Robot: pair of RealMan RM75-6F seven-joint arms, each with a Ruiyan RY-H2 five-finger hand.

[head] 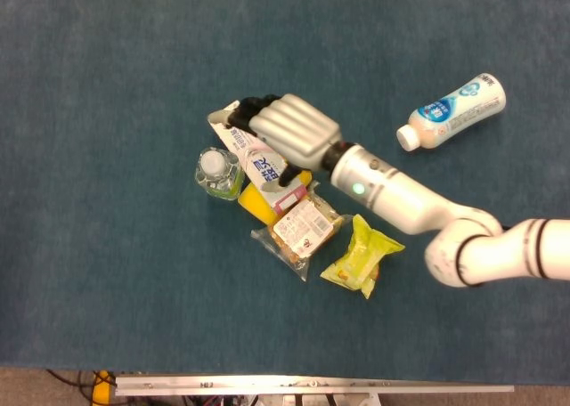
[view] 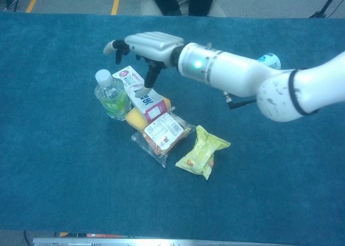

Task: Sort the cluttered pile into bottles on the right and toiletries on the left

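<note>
My right hand (head: 287, 135) hovers with fingers spread over the white toothpaste box (head: 258, 167), which lies across the pile; in the chest view the hand (view: 146, 44) points its thumb down onto the box (view: 141, 96). A small green-labelled water bottle (head: 216, 172) stands upright just left of the box, also seen as the bottle (view: 111, 95) in the chest view. A white bottle with a blue label (head: 452, 110) lies on its side at the far right, mostly hidden behind my arm in the chest view. My left hand is out of both views.
A yellow object (head: 253, 204) lies under the box. A clear snack packet (head: 303, 228) and a yellow-green packet (head: 361, 255) lie in front of the pile. The blue cloth (head: 107, 272) covers the whole table.
</note>
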